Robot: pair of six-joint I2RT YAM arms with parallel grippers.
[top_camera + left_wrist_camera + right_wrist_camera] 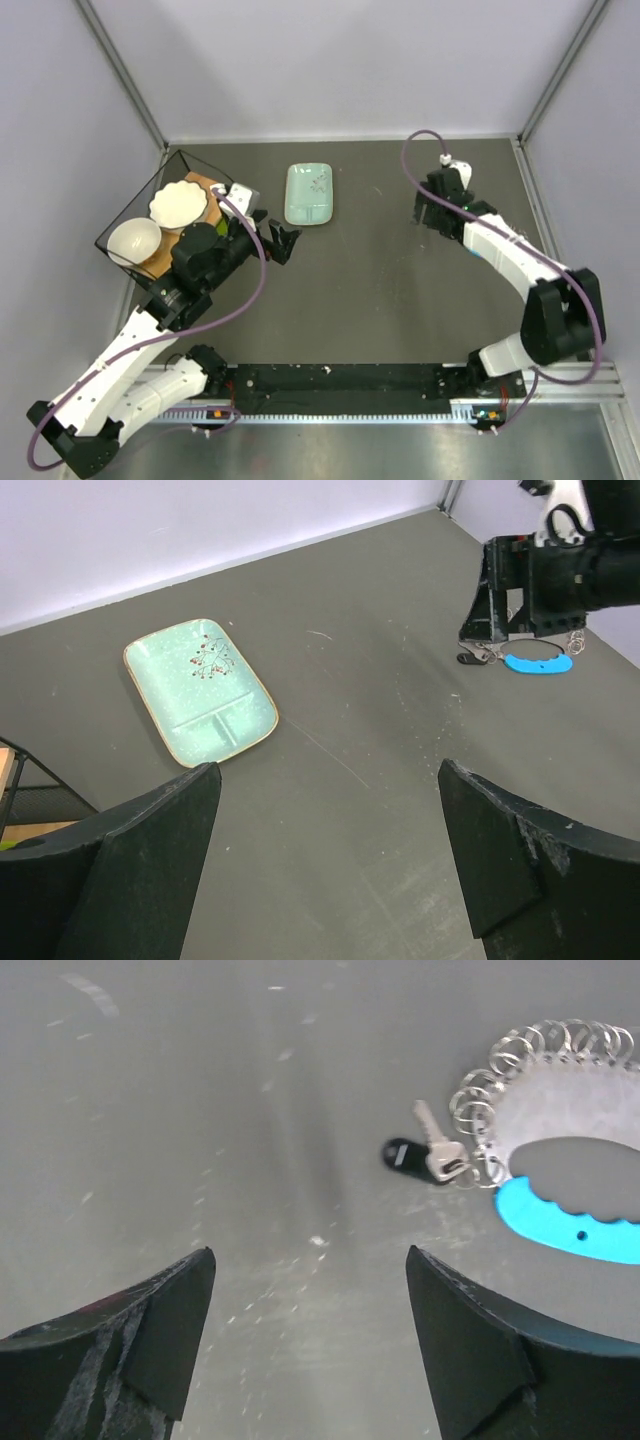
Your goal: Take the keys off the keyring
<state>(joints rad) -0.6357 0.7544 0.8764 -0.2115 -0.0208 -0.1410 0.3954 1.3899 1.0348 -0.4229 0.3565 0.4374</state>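
The keyring lies on the dark table at the right rear; its bright blue curved tag (570,1228) and a chain of small silvery rings (520,1055) show in the right wrist view. A silvery key (437,1150) and a tiny black piece (402,1155) lie at its left end. The left wrist view also shows the tag (537,664) and keys (478,657). My right gripper (308,1255) is open and empty, just above the table, short of the keys. My left gripper (328,770) is open and empty, far to the left. In the top view the right gripper (430,212) hides the keyring.
A pale green rectangular dish (309,193) lies at the back centre, also seen from the left wrist (200,690). A black wire rack (128,213) with two white bowls stands at the left edge, behind my left arm. Grey walls close in the table.
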